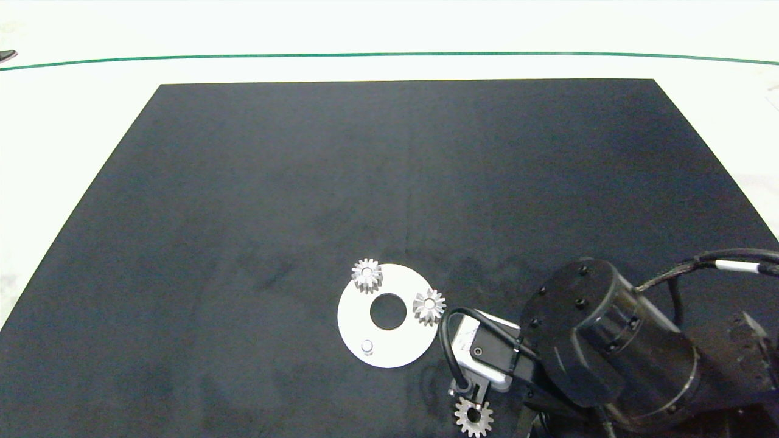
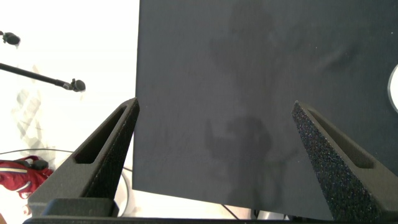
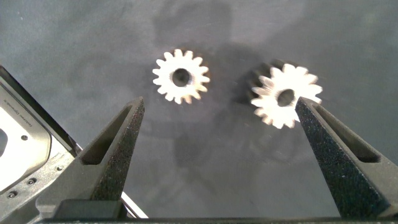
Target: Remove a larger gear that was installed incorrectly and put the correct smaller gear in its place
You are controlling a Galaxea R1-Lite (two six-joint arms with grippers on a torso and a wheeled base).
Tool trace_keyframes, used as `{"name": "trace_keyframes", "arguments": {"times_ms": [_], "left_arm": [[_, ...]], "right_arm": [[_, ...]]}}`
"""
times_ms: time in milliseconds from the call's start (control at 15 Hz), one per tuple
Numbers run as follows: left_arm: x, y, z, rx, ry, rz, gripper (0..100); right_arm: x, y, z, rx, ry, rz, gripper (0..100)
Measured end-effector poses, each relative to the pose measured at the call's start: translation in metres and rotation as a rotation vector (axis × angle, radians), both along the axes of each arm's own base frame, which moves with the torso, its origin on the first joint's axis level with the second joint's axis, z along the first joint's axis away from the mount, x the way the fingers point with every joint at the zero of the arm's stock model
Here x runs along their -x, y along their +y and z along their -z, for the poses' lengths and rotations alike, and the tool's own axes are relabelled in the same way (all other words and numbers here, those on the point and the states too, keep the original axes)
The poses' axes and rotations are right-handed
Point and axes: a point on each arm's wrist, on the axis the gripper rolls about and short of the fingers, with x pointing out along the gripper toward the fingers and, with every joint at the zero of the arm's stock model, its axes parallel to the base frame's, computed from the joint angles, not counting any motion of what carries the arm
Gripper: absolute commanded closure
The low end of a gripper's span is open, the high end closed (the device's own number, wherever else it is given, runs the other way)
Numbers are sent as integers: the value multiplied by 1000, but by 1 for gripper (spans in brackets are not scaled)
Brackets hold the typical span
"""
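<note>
Bright, even overhead light washes the pale surface [image 1: 389, 36] almost white, while the black mat [image 1: 304, 201] stays matte with faint mottling. Beneath the right gripper [image 3: 217, 155], one gear [image 3: 181, 76] is sharp; the gear [image 3: 285, 94] beside it is smeared by blur. Soft shadows darken the mat around both.

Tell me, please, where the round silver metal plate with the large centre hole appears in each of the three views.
Head view: the round silver metal plate lies low in the picture, just right of the middle.
Left wrist view: only a pale curved sliver at the right edge, probably this plate.
Right wrist view: not in it.
Shared landmark: the black mat, seen in all three views.
</note>
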Motion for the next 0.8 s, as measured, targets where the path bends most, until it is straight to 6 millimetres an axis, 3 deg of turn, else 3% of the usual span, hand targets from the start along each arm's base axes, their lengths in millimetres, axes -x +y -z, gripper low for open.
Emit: {"name": "trace_keyframes", "arguments": {"times_ms": [400, 800], "left_arm": [[0, 0, 0, 0, 0, 0, 0], [0, 0, 0, 0, 0, 0, 0]], "right_arm": [[1, 27, 22, 31, 33, -32, 0], [-1, 32, 31, 69, 29, -16, 12]]}}
